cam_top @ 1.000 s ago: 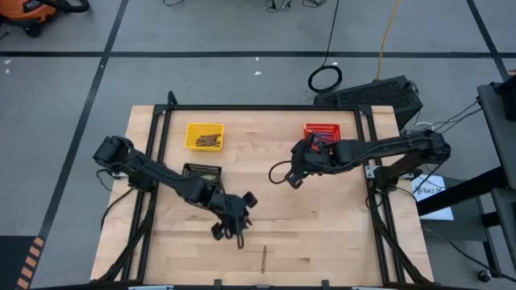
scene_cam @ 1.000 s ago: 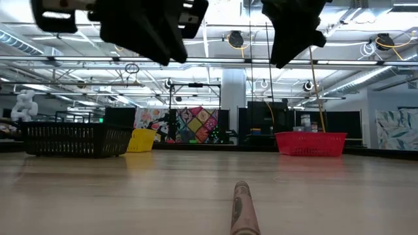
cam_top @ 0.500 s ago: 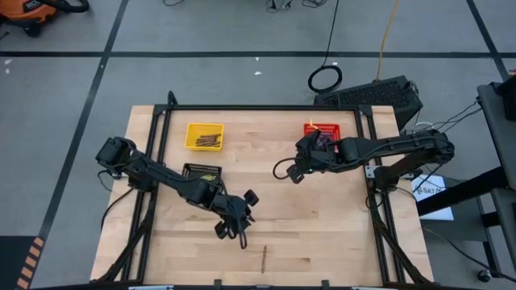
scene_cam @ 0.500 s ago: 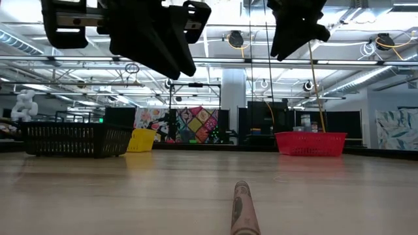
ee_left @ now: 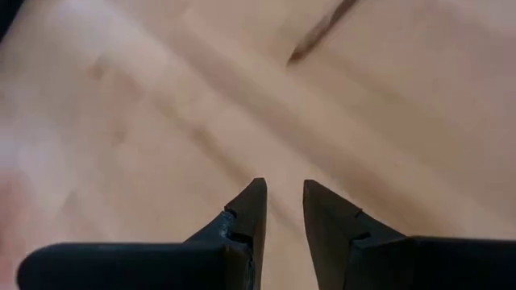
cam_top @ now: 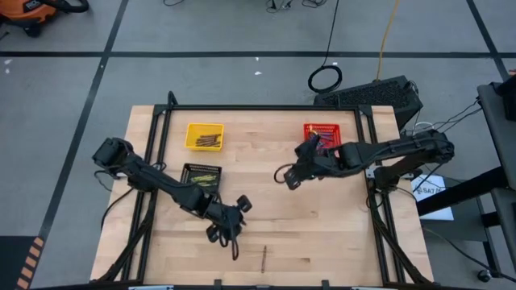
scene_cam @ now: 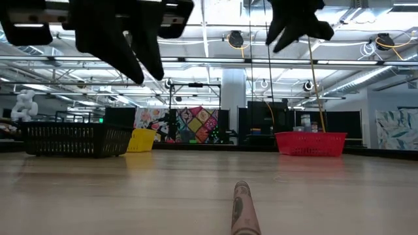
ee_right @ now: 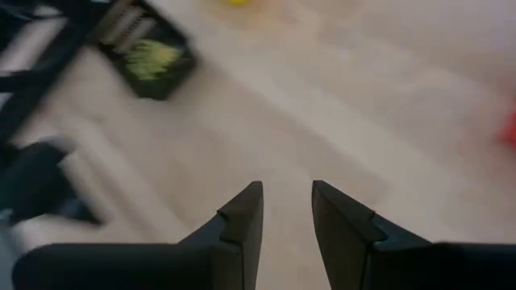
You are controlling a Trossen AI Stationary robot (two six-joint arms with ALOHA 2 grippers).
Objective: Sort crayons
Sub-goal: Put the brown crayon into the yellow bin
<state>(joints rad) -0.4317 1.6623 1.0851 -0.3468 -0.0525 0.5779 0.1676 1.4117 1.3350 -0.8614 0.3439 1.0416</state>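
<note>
**Both Jaws Parted and Empty Above the Bench**

Jaws of the left gripper [ee_left: 280, 211] stood slightly parted with nothing between them, bare wood showing through the gap. The same held for the right gripper [ee_right: 286, 213], its jaws a little apart and empty over the bench [cam_top: 322, 234].

From above, the left gripper [cam_top: 232, 242] hung over the front middle of the bench, near a lone brown crayon [cam_top: 263, 258] that lay by the front edge, apart from the fingertips. The left wrist view showed that crayon [ee_left: 321, 31] as a dark blurred streak ahead of the jaws. In the low view the crayon [scene_cam: 243, 207] lay end-on toward the camera, with open wood all round it and nothing blocking the way to it.

The right gripper [cam_top: 290, 177] hovered near the middle of the bench, in front of and to the left of the red basket [cam_top: 321, 131] at the back right. The yellow basket [cam_top: 204, 135] sat at the back left and held several brown crayons [cam_top: 210, 140]. The black basket [cam_top: 201, 174] stood in front of it, just beside the left arm's forearm, with yellow-green crayons [ee_right: 151, 58] inside. In the low view all three baskets lined the far side, the black one [scene_cam: 73, 138] at the left.

Cables and a dark case [cam_top: 375, 95] lay on the floor behind the bench.
</note>
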